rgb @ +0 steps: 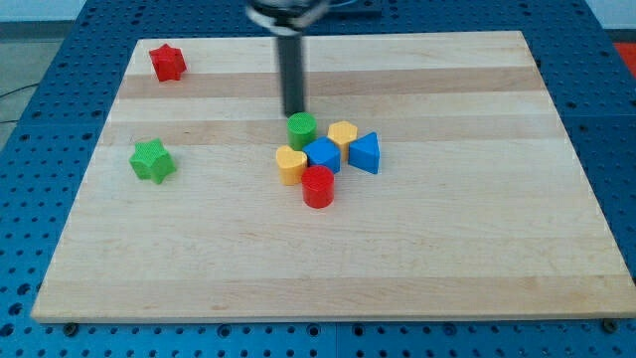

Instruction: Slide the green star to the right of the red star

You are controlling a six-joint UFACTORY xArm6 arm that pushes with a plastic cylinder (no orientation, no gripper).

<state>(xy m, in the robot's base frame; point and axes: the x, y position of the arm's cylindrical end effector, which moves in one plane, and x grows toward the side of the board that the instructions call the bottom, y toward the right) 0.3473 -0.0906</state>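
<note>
The green star (pixel 152 160) lies at the view's left, about mid-height on the wooden board (pixel 447 249). The red star (pixel 168 62) sits near the board's top left corner, above the green star and slightly to its right. My tip (pixel 294 112) is at the end of the dark rod, near the board's upper middle, just above the green cylinder (pixel 302 130). It is far to the right of both stars and touches neither.
A cluster sits under my tip: the green cylinder, a yellow hexagonal block (pixel 343 135), a blue block (pixel 322 155), a blue triangular block (pixel 365 153), a yellow heart-like block (pixel 291 164) and a red cylinder (pixel 318 186). Blue perforated table surrounds the board.
</note>
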